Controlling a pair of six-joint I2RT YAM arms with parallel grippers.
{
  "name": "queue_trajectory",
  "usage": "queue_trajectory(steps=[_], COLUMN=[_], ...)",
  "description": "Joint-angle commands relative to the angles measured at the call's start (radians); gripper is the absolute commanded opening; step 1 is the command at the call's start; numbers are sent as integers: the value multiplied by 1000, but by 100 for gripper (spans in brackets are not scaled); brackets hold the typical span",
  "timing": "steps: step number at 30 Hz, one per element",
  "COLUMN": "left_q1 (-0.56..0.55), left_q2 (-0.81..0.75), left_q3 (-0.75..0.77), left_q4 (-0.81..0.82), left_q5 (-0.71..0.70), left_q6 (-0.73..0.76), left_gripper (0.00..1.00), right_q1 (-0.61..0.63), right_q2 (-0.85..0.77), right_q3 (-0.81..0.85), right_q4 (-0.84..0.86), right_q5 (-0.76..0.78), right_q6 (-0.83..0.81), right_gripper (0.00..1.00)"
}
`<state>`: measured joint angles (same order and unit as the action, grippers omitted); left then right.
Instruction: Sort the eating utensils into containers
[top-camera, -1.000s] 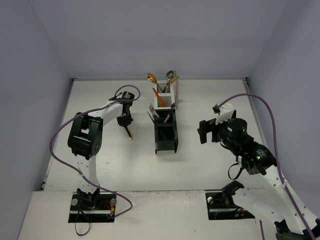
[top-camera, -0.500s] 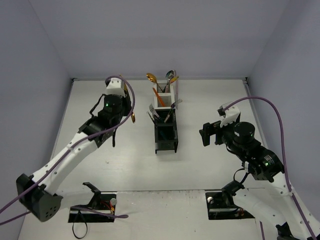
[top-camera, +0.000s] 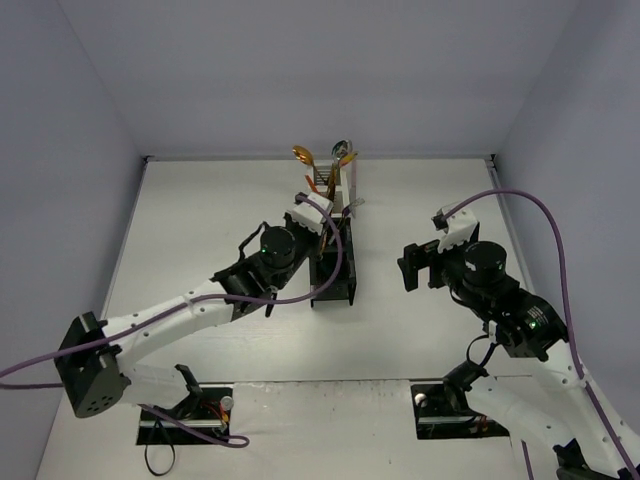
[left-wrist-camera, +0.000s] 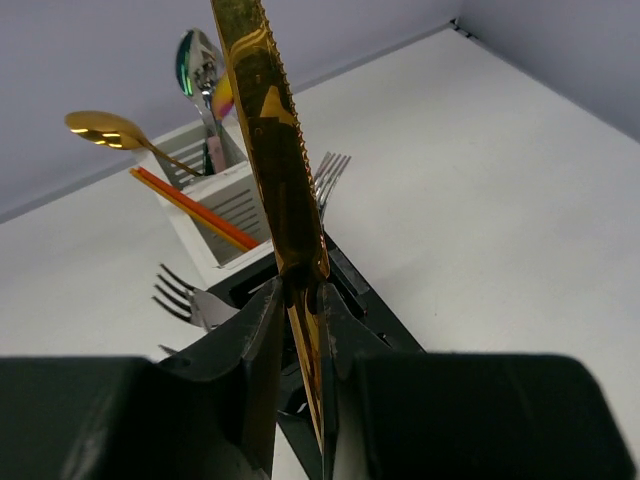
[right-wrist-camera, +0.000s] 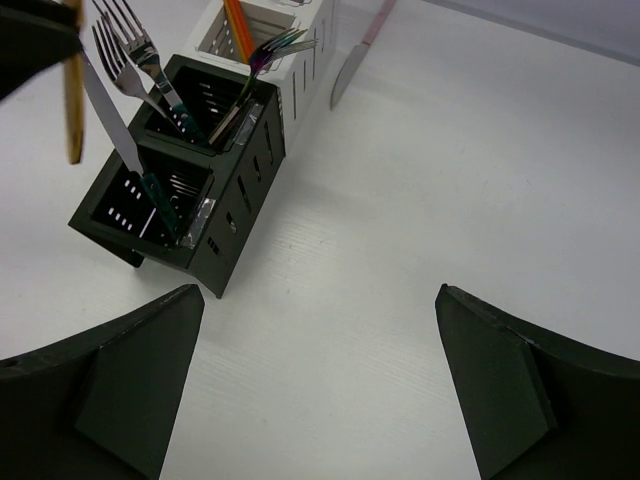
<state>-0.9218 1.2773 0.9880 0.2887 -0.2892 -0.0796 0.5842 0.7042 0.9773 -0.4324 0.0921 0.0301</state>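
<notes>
My left gripper (left-wrist-camera: 298, 292) is shut on a gold serrated knife (left-wrist-camera: 270, 150), blade up, and holds it just above the black bins (left-wrist-camera: 352, 292). In the top view the left gripper (top-camera: 322, 232) hovers over the row of containers (top-camera: 332, 275). The knife's handle hangs at the left of the right wrist view (right-wrist-camera: 72, 95). The white bins (left-wrist-camera: 215, 195) hold a gold spoon (left-wrist-camera: 100, 128), an orange utensil (left-wrist-camera: 192, 208) and an iridescent spoon (left-wrist-camera: 197, 65). The black bins (right-wrist-camera: 180, 200) hold forks (right-wrist-camera: 130, 45) and a teal-handled knife (right-wrist-camera: 115, 115). My right gripper (right-wrist-camera: 320, 370) is open and empty over bare table, right of the bins.
A pink-handled knife (right-wrist-camera: 355, 60) lies on the table beside the white bins. Purple cables (top-camera: 520, 200) loop over both arms. Grey walls close the table on three sides.
My left arm has swung from the table's left side to above the bins, carrying the gold knife. The right arm has barely moved.
</notes>
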Motion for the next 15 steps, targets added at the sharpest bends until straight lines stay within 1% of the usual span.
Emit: queue_trajectory(steps=[1,8,15], left_q1=[-2,-8,-13], left_q2=[60,167,187], left_q3=[-21,-131,-224], left_q4=[335,597,694], left_q5=[38,62,103], left_q6=[64,65,63], left_gripper=[0,0,0], right_q1=[8,8,8], right_q2=[14,-11,-16], right_q3=[53,46,50], right_q4=[36,20,0], right_q5=[14,7,27], right_q6=[23,39,40], right_gripper=[100,100,100])
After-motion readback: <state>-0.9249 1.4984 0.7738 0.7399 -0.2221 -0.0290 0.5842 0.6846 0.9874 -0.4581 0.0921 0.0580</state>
